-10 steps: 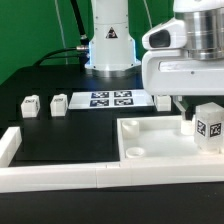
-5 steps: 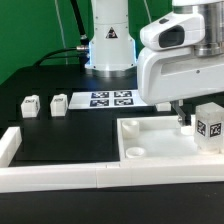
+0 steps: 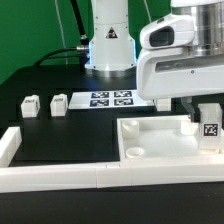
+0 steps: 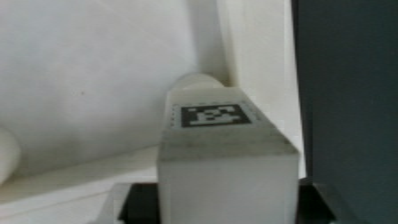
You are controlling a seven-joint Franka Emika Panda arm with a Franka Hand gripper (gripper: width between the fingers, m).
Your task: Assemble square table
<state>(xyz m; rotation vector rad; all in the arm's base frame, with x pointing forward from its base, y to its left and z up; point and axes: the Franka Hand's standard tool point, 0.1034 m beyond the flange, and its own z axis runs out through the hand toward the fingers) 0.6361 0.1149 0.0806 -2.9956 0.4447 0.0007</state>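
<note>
All four of the square table's legs are visible. In the exterior view, the held leg [image 3: 208,126] is gripped upright over the tabletop [image 3: 150,142], near that tray's three o'clock end. Its long axis runs twelve to six and its tag faces the camera. The fingers [image 3: 193,121] are closed against its sides, parted only by the leg's width. Whether its lower end touches the tray floor cannot be told. The tabletop lies flat on the counter [image 3: 70,135] with its rim upward, at five o'clock in the frame. A loose leg [image 3: 31,105] and a second loose leg [image 3: 59,103] rest toward nine o'clock, well apart from the tray, and the marker board [image 3: 112,98] lies at twelve.

In the wrist view, the held leg [image 4: 222,175] is seen along its length, tag uppermost, with dark fingers [image 4: 139,204] pressed to opposite faces and the tabletop [image 4: 89,90] pale beyond it.

The leg is judged light, rigid and smooth, so slipping or twisting is possible. It is best held on its flat sides, with the lower end left free for a corner socket.
</note>
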